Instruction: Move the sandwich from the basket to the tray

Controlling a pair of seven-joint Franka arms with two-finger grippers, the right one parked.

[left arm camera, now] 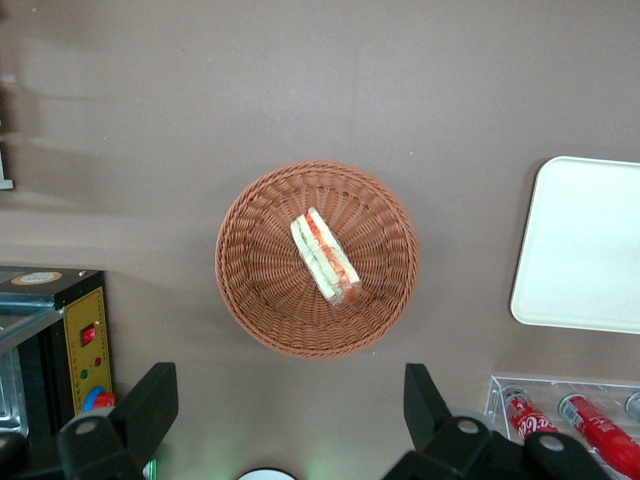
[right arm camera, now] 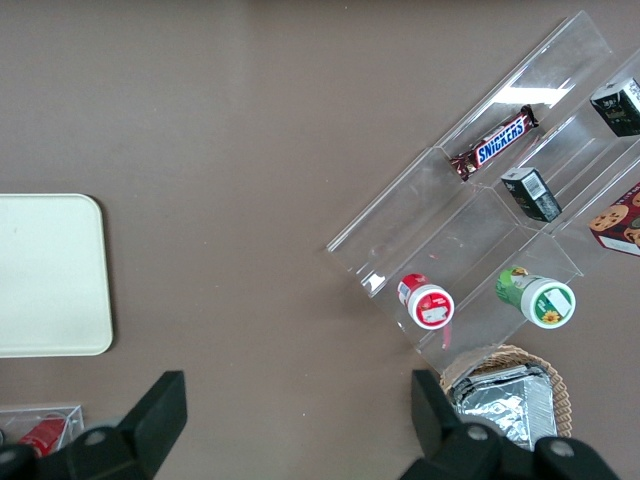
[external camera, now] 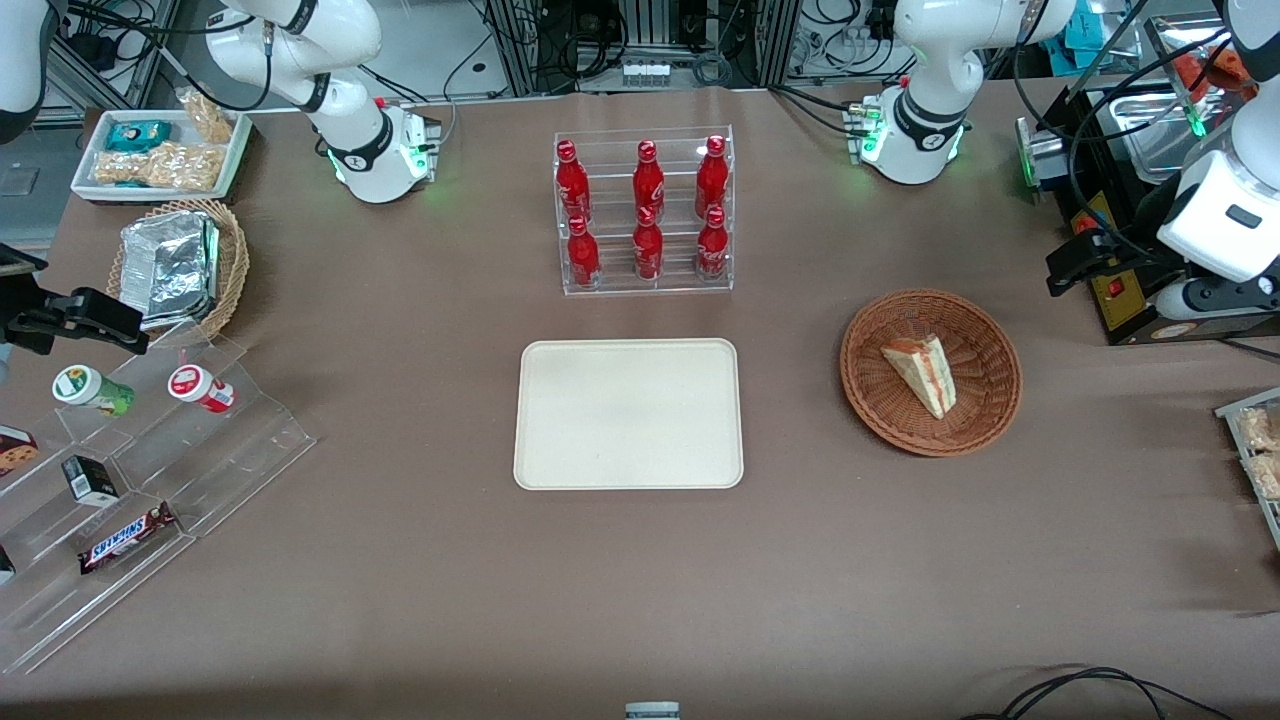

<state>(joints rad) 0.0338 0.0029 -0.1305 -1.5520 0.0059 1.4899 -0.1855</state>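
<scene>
The sandwich (external camera: 922, 372) (left arm camera: 324, 258), a pale bread wedge with orange-red and green layers, lies on its side in the round reddish-brown basket (external camera: 980, 400) (left arm camera: 260, 290). The cream tray (external camera: 628, 413) (left arm camera: 585, 245) (right arm camera: 45, 275) sits bare at the table's middle, beside the basket toward the parked arm's end. My gripper (external camera: 1088, 258) (left arm camera: 288, 400) hangs high above the table, near the basket's edge on the working arm's end and slightly farther from the front camera. Its fingers (left arm camera: 150, 405) stand wide apart, open, with nothing between them.
A clear rack of red bottles (external camera: 645, 215) (left arm camera: 560, 415) stands farther from the camera than the tray. A black box with a red switch (external camera: 1120, 290) (left arm camera: 70, 335) sits close beside the basket. A tan basket of foil packets (external camera: 175, 265) and an acrylic snack shelf (external camera: 150, 450) lie toward the parked arm's end.
</scene>
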